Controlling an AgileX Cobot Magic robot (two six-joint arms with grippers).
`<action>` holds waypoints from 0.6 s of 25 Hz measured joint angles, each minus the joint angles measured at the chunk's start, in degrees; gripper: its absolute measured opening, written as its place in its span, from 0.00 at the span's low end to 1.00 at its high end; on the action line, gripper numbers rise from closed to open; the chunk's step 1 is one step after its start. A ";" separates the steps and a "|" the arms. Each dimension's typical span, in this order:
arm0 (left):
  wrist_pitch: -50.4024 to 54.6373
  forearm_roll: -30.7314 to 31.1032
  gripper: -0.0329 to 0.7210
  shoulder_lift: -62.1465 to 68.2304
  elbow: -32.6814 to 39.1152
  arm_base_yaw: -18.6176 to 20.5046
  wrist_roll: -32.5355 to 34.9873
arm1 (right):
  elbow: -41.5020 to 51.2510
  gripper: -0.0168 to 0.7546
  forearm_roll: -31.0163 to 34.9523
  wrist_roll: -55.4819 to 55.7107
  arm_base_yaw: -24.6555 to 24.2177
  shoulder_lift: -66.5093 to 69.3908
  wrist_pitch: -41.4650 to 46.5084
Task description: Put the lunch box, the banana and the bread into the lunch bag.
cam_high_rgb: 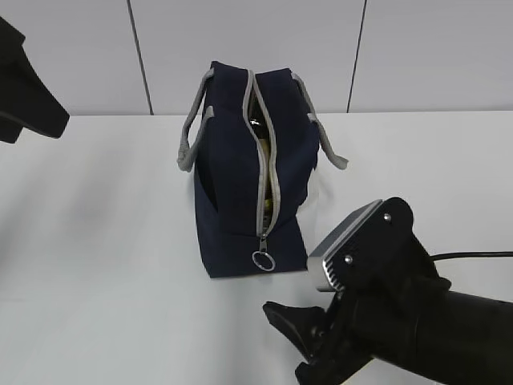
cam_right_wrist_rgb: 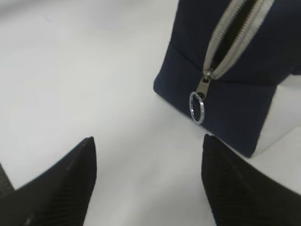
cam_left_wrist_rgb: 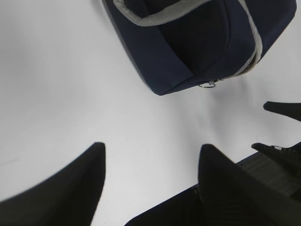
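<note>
The navy lunch bag point(cam_high_rgb: 240, 172) stands mid-table, its end facing me. Its grey zipper point(cam_high_rgb: 268, 172) is open along the top, and the metal ring pull point(cam_high_rgb: 263, 259) hangs at the near end. A sliver of yellow shows in the gap, perhaps the banana point(cam_high_rgb: 269, 204). The lunch box and the bread are hidden. My right gripper point(cam_high_rgb: 284, 338) is open and empty, low in front of the bag. In the right wrist view point(cam_right_wrist_rgb: 148, 141) the ring pull point(cam_right_wrist_rgb: 197, 107) lies just beyond its fingertips. My left gripper point(cam_left_wrist_rgb: 151, 148) is open and empty, above the table left of the bag point(cam_left_wrist_rgb: 197, 42).
The white table point(cam_high_rgb: 104, 241) runs back to a grey panelled wall point(cam_high_rgb: 256, 40). The bag's grey strap handles point(cam_high_rgb: 191, 136) hang to both sides. My left arm point(cam_high_rgb: 24, 96) is raised at the far left. A black cable point(cam_high_rgb: 473, 255) trails from the right arm.
</note>
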 joint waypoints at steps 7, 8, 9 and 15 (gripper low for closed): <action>0.04 0.00 0.62 0.00 0.00 0.00 0.07 | 0.00 0.69 -8.21 5.60 -5.27 3.91 -3.29; 0.04 0.00 0.62 0.00 0.00 0.00 0.07 | 0.00 0.69 -10.08 6.97 -6.13 4.88 -4.60; 0.04 0.00 0.62 0.00 0.00 0.00 0.07 | 0.00 0.69 -11.85 8.17 -7.08 6.04 -6.04; 0.04 0.00 0.62 0.00 0.00 0.00 0.07 | 0.00 0.62 -20.98 14.30 -12.59 13.65 -14.82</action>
